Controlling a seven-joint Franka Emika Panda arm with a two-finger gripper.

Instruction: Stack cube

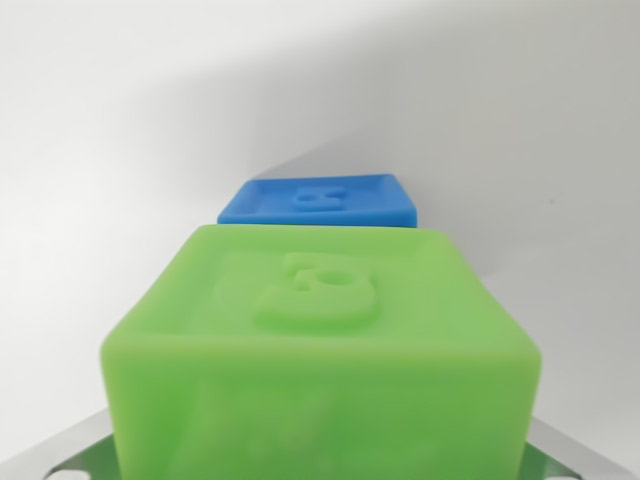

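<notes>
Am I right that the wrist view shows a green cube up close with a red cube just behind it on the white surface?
Not quite: the cube behind is blue, not red. The wrist view shows it beyond the green cube, on the white surface.

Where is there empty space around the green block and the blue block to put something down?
The white surface lies bare on the wrist view's left of the blue cube and the green cube, and likewise on the right. Beyond the blue cube it is open too. The crowded spot is the middle, where both cubes sit close together, and the bottom edge, where metal parts show.
</notes>
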